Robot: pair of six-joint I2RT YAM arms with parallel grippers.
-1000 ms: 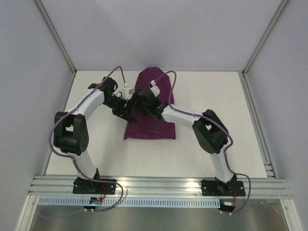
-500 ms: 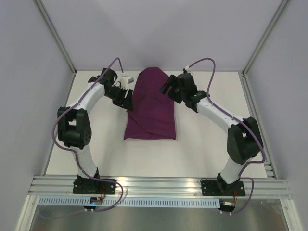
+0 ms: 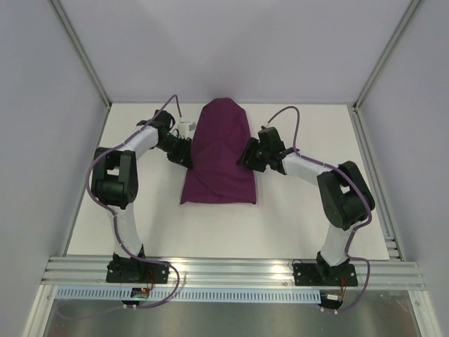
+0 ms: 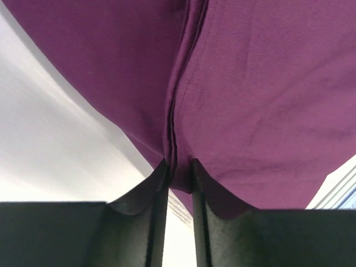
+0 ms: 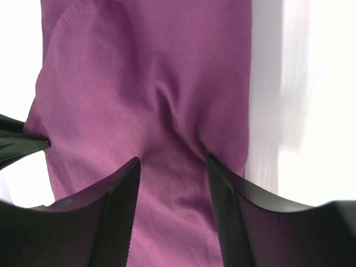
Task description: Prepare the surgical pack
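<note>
I think I am folding the surgical pack (image 3: 221, 154), which lies in the middle of the table (image 3: 140, 217). My left gripper (image 4: 178, 167) pinches its left edge tight. My right gripper (image 5: 172, 161) sits wide over the right edge. Next it should squeeze shut, I think.

The deep plum-purple fabric surgical pack (image 3: 221, 158) lies flat on the white worktop (image 3: 302, 217), centred and toward the far side. It is folded into an elongated bundle with a rounded far end and a straight near edge, and a diagonal flap crosses its near left corner. Stacked hems show along its left side.
</note>
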